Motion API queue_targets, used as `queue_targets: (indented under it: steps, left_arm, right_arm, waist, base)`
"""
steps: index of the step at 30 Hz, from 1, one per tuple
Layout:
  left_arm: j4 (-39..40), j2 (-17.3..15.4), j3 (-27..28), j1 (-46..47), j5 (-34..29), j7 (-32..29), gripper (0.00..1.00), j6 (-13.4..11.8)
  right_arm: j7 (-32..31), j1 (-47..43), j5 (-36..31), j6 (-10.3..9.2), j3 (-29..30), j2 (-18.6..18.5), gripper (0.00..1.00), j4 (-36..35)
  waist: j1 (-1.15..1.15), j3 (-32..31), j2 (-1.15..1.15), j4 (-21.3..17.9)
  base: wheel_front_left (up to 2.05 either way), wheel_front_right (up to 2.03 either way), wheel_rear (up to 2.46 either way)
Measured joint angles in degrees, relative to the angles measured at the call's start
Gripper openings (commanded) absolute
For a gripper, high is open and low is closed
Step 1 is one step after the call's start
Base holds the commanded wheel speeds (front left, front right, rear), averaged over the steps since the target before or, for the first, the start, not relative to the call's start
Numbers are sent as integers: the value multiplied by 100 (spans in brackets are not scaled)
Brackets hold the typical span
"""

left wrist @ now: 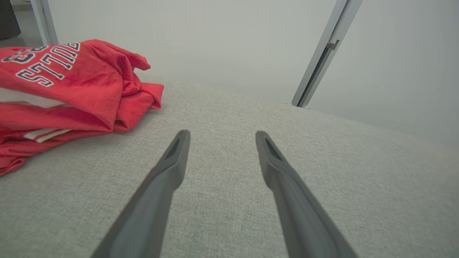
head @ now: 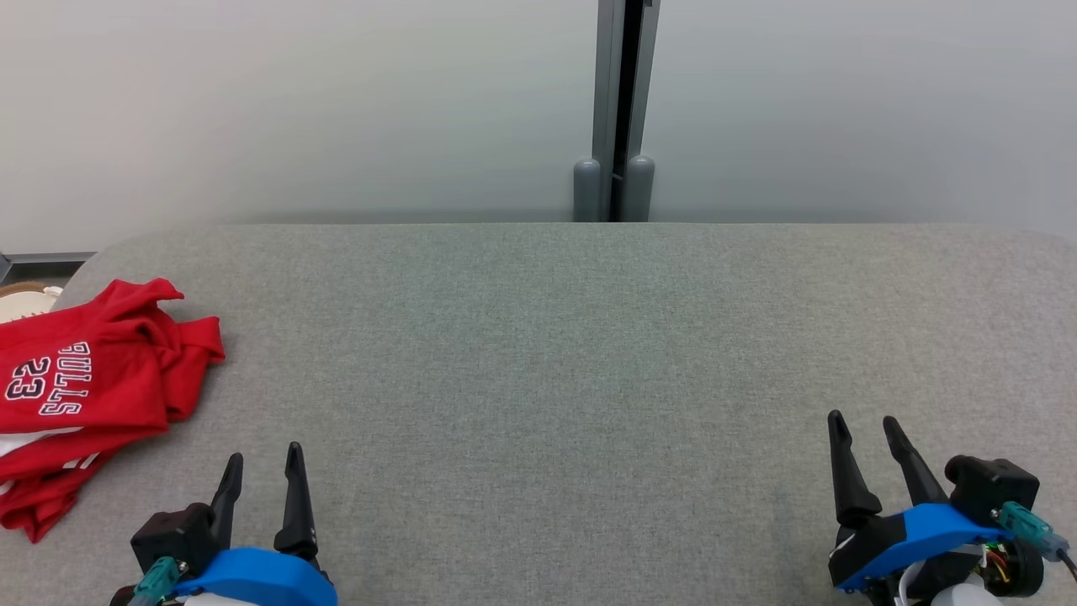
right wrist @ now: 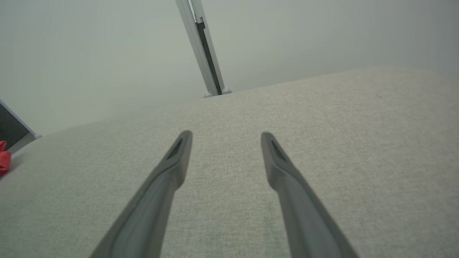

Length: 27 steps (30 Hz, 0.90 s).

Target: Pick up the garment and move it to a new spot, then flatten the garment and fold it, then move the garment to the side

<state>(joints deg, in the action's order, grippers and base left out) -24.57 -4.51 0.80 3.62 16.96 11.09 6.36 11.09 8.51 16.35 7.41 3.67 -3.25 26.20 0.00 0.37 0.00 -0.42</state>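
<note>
The garment [head: 88, 391] is a red jersey with white trim and dark lettering, lying folded at the far left edge of the grey cloth-covered table [head: 538, 353]. In the left wrist view the garment [left wrist: 68, 86] lies up and to the left of the fingers. My left gripper [head: 262, 459] stands open near the front edge, just right of the garment and apart from it, nothing between its fingers. My right gripper [head: 862, 425] stands open at the front right, far from the garment, also holding nothing. A red corner of the garment [right wrist: 3, 157] shows at the left edge of the right wrist view.
A pale wall with a grey vertical post [head: 618, 109] runs behind the table's far edge. A light object [head: 25, 299] sits beyond the table's left end, behind the garment. The grey surface stretches bare between the two grippers.
</note>
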Motion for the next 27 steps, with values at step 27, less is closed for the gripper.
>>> queue_targets:
  steps: [27]
  left_arm:
    - [-66, 38, 25, -102, -1042, 314, 100, -179]
  right_arm:
    - [308, 1, -1210, 7, 253, 33, 100, 108]
  waist:
    - [0, 3, 0, -47]
  base:
    - [0, 0, 0]
